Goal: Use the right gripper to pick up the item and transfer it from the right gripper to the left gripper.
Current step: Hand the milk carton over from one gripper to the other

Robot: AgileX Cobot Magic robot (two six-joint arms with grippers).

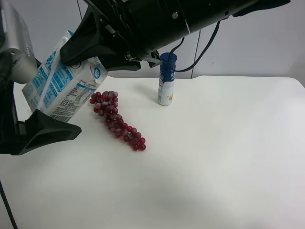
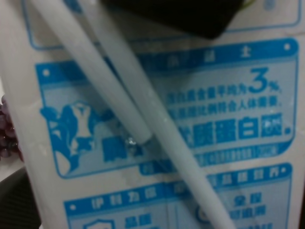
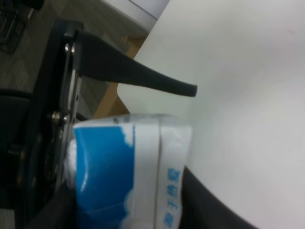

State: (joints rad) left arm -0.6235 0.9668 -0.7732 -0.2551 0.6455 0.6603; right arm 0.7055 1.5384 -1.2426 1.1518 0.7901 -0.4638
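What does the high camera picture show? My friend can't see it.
A tilted blue-and-white milk carton is up off the white table, between a black arm at the view's left and another reaching in from above. Red grapes lie nearby; a blue-capped bottle stands upright behind.

Looks out along the gripper (image 3: 190, 143), with its jaws standing apart. Shows the upper finger (image 3: 143, 76), black and tapered, reaching over a blue-and-white carton (image 3: 119, 176) without touching it. Shows the carton lying against the dark lower finger (image 3: 209, 207), with blue printed characters on its white side. Catches the metal mount (image 3: 71, 86) and its screws at the fingers' base. Takes in the white worktop (image 3: 238, 71) behind, then its edge, a strip of wood (image 3: 112, 102) and grey floor (image 3: 109, 21) beyond.
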